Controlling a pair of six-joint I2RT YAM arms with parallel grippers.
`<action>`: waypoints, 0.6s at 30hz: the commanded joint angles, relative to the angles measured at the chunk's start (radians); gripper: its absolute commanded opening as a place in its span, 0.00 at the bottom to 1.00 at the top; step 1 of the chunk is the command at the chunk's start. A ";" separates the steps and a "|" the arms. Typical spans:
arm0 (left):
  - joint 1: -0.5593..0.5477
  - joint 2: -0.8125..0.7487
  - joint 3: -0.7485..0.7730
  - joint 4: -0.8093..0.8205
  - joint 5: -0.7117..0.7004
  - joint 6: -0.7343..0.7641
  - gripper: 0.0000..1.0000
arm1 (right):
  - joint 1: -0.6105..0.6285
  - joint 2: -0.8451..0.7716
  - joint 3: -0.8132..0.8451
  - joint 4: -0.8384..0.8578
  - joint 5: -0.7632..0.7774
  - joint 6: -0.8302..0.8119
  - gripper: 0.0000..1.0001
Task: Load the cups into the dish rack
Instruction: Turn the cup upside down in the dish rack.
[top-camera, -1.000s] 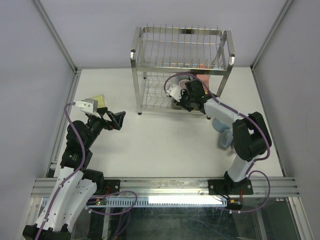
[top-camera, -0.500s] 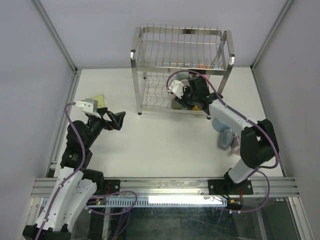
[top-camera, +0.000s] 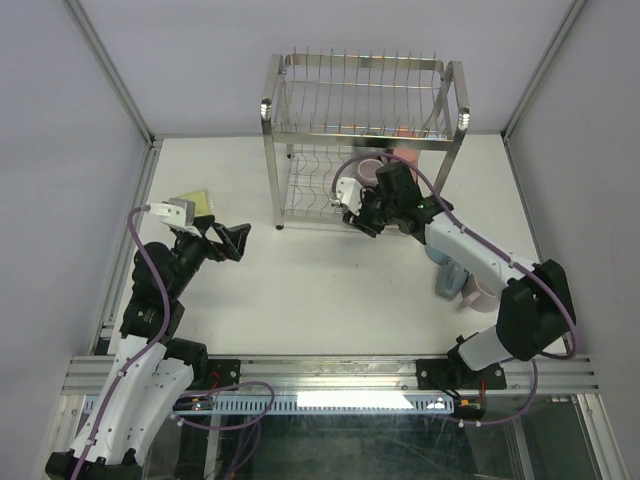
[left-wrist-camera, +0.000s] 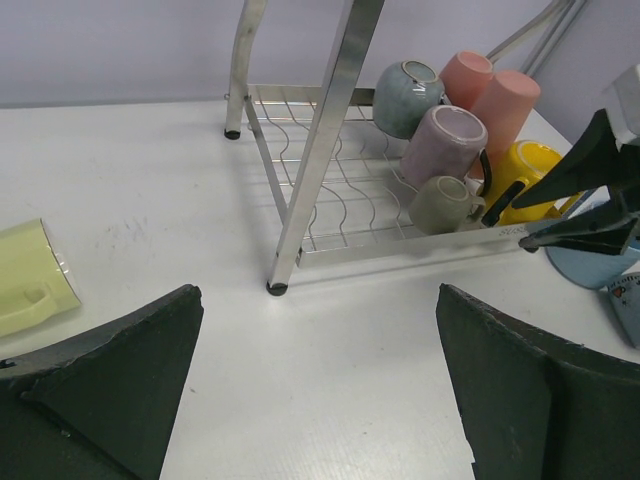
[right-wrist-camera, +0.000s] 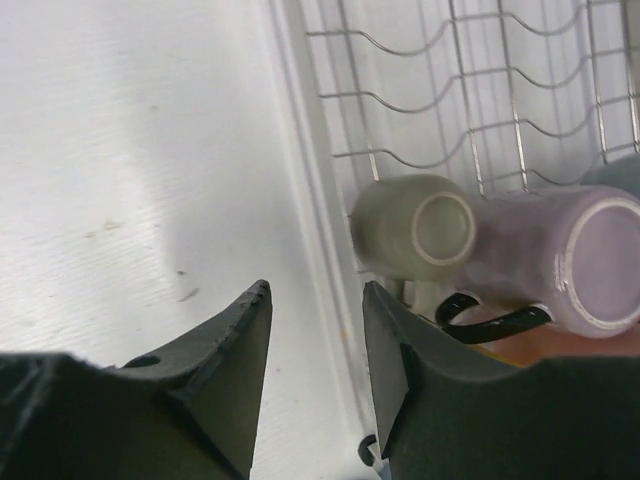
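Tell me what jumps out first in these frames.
The steel dish rack stands at the back of the table, with a cluster of mugs packed into the right end of its lower tier. The right hand hangs at the rack's front edge beside the small grey-beige mug, open and empty. A pale green mug lies on its side near the wide-open left hand.

green mug edge-cropped, mauve mug edge-cropped
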 joint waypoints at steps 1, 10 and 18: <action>0.013 -0.017 0.010 0.025 0.007 0.019 0.99 | 0.008 -0.124 0.002 -0.080 -0.202 -0.030 0.45; 0.034 0.020 0.018 0.029 0.031 -0.012 0.99 | 0.005 -0.234 -0.025 -0.299 -0.588 -0.122 0.51; 0.039 0.151 0.075 -0.034 -0.076 0.023 0.99 | -0.001 -0.287 -0.006 -0.378 -0.643 -0.104 0.53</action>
